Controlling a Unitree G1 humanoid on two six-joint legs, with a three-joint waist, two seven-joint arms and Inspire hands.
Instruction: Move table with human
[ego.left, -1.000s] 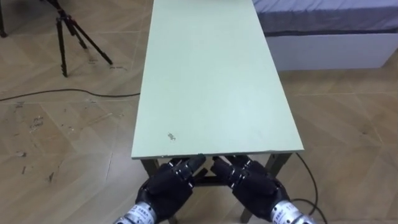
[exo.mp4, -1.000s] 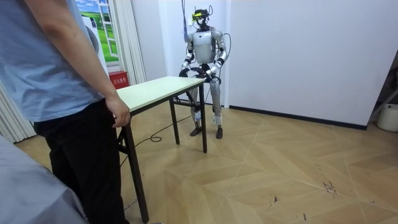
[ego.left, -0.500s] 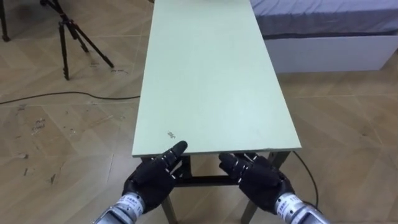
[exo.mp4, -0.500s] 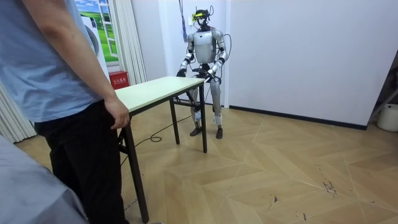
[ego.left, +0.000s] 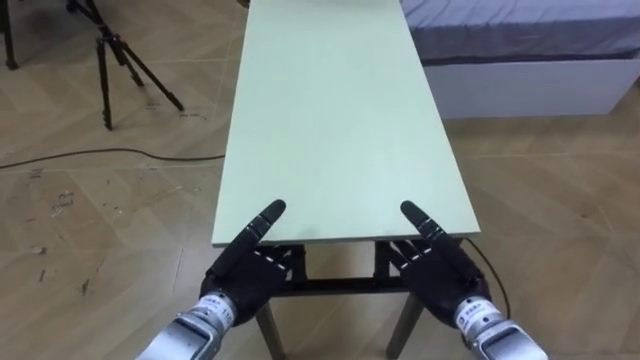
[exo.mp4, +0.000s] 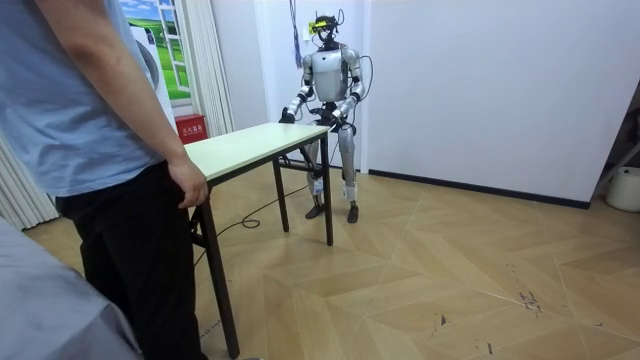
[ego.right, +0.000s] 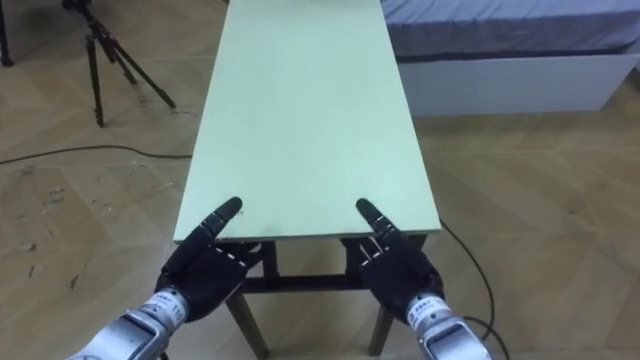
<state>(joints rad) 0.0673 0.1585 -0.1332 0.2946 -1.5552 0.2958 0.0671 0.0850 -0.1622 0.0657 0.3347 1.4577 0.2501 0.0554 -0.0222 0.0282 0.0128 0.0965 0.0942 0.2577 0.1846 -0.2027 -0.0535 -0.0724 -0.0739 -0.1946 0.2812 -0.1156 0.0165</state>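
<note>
A long table with a pale green top (ego.left: 330, 120) and dark legs stretches away from me. I stand at its short end, the far end (exo.mp4: 300, 130) in the room view. My left hand (ego.left: 240, 275) is open at the end's left corner, one straight finger lying over the top's edge. My right hand (ego.left: 440, 280) is open at the right corner in the same pose. At the other end stands a person in a blue shirt and dark trousers, one hand (exo.mp4: 188, 180) hanging by the table's corner.
A black tripod (ego.left: 110, 60) stands on the wooden floor to my left, with a dark cable (ego.left: 100, 152) running past it. A bed with a white base (ego.left: 530, 70) lies to the right of the table. A red box (exo.mp4: 190, 127) sits by the curtain.
Both hands have moved out from under the middle of the table's end to its two corners. Their fingers have straightened and one finger of each now lies over the top.
</note>
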